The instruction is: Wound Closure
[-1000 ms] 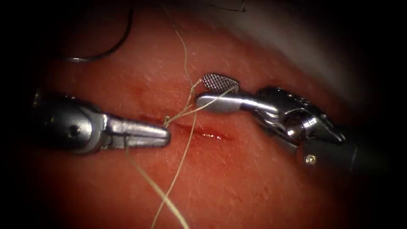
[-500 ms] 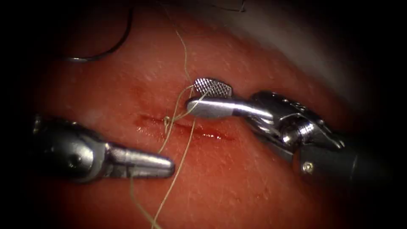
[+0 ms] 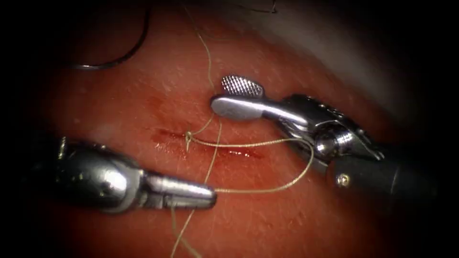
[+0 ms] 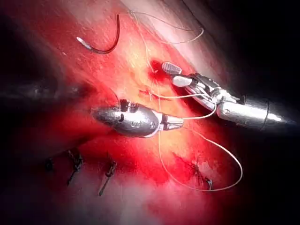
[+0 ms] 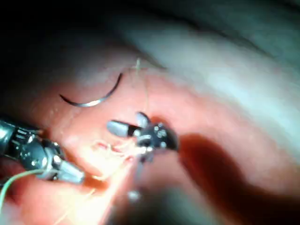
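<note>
My left tool (image 3: 212, 194) lies just below the cut (image 3: 167, 134), jaws shut on the thread (image 3: 253, 190). From its tip the thread runs right, loops around the right tool's wrist, and returns to a knot (image 3: 188, 137) on the cut. My right tool (image 3: 217, 93) hovers above the cut with open jaws holding nothing. The curved needle (image 3: 125, 56) lies free on the tissue (image 3: 267, 215) at the upper left, not in it. The left wrist view shows the left tool (image 4: 180, 123), the right tool (image 4: 169, 74) and the needle (image 4: 101, 48). The right wrist view shows the right tool (image 5: 123, 124) and the needle (image 5: 89, 101).
Red fluid (image 3: 239, 153) sits in the cut right of the knot. A long slack loop of thread (image 4: 211, 186) lies on the tissue, and several dark earlier stitches (image 4: 75, 165) sit beyond the left tool. A pale surface (image 3: 344, 57) borders the tissue.
My left tool has moved down and to the right with the thread. The thread, which crossed the right tool's open jaws, now loops around its wrist. The right tool shifted slightly left.
</note>
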### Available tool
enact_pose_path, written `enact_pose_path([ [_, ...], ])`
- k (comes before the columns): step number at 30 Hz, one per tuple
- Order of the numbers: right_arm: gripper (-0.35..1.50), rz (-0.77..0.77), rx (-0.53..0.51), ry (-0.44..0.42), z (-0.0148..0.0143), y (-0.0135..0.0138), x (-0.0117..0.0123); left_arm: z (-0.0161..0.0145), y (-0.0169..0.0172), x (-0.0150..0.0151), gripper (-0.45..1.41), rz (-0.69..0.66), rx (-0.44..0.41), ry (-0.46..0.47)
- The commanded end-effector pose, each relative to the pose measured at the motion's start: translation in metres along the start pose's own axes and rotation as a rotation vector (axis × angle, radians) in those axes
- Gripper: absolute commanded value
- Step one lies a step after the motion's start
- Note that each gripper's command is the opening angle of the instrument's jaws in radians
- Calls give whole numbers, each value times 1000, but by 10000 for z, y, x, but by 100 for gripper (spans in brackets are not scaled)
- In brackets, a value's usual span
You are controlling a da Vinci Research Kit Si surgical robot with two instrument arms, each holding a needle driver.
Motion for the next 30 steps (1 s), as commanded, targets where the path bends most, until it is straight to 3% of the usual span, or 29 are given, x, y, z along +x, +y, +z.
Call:
enact_pose_path([
  [1, 78, -37, 9, -3, 3, -2, 1, -5, -2, 4, -35, -13, 7, 2],
  [8, 76, -131, 73, -72, 17, -7, 1, -25, -16, 25, -35, -23, 26, 0],
  [13, 73, -223, 148, -214, 28, -26, -22, -34, -38, 44, -35, -11, 36, 0],
  [18, 73, -232, 189, -265, 36, -40, -37, -40, -64, 58, -35, 4, 56, 7],
  [25, 71, -250, 316, -347, 36, -64, -43, -48, -90, 14, -35, 42, 95, -28],
  [30, 71, -239, 351, -343, 36, -67, -42, -44, -96, -10, -35, 69, 102, -38],
])
